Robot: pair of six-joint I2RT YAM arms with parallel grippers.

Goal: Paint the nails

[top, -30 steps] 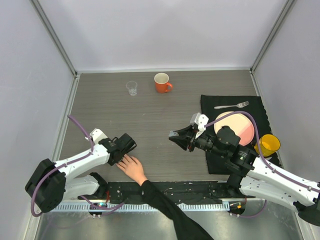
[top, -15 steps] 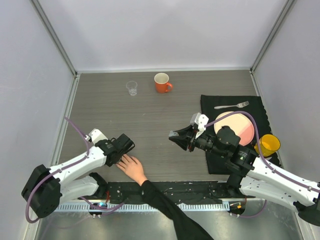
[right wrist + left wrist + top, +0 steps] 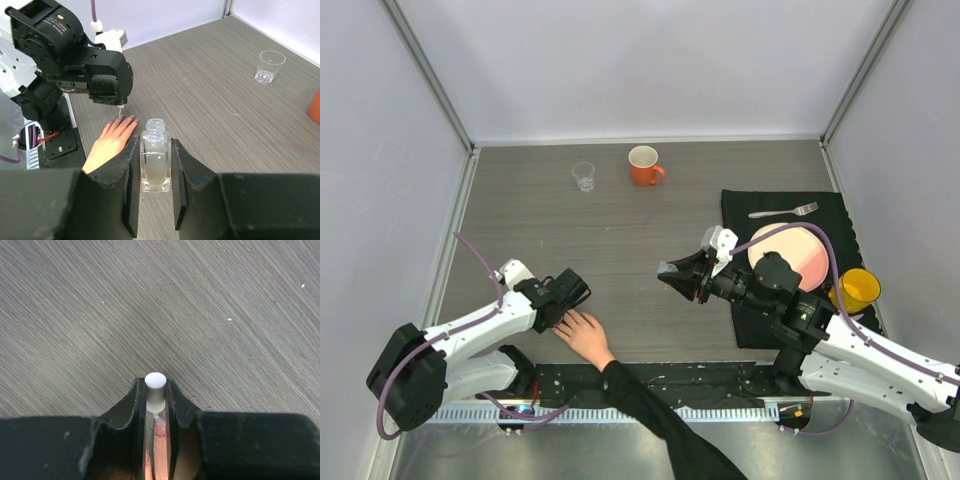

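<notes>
A bare human hand (image 3: 585, 336) with a black sleeve lies flat near the table's front edge, fingers pointing far-left. Its nails (image 3: 133, 118) show dark pink in the right wrist view. My left gripper (image 3: 564, 298) hovers over the fingertips, shut on a white-capped brush (image 3: 155, 389). The brush tip touches a finger (image 3: 161, 440) just below the cap. My right gripper (image 3: 672, 277) is shut on an open clear bottle (image 3: 155, 160), held upright right of the hand (image 3: 111, 142).
A clear cup (image 3: 583, 176) and an orange mug (image 3: 643, 165) stand at the back. A black mat (image 3: 740, 210) at the right carries a fork (image 3: 784, 211), a pink plate (image 3: 802, 258) and a yellow cup (image 3: 857, 290).
My left gripper has shifted slightly toward the near left over the fingertips. The right arm, the bottle and the hand have stayed put.
</notes>
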